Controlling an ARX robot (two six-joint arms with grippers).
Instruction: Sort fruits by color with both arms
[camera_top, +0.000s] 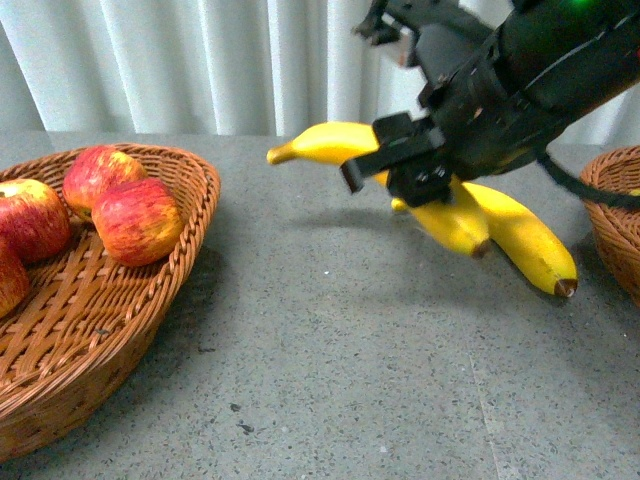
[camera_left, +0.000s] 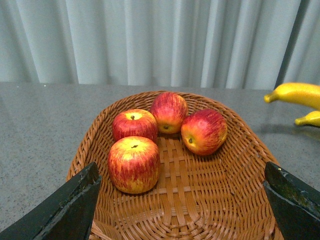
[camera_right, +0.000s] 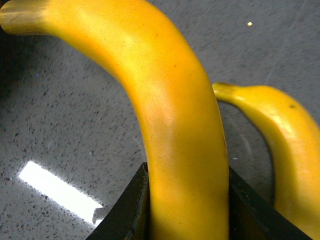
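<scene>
My right gripper (camera_top: 400, 165) is shut on a yellow banana (camera_top: 325, 142) and holds it above the grey table, stem end pointing left. In the right wrist view this banana (camera_right: 175, 110) fills the gap between the black fingers (camera_right: 127, 210). A second banana (camera_top: 450, 225) lies beneath it, also seen beside it as the second banana (camera_right: 290, 165). Several red apples (camera_top: 135, 220) lie in the wicker basket (camera_top: 150, 310) on the left. My left gripper (camera_left: 180, 200) hangs open over that basket (camera_left: 220, 200), nearest one apple (camera_left: 133, 164); it is out of the front view.
A second wicker basket (camera_top: 615, 215) stands at the right edge, partly cut off. Pale curtains (camera_top: 200, 60) close the back of the table. Both bananas (camera_left: 297, 93) show at the far right in the left wrist view.
</scene>
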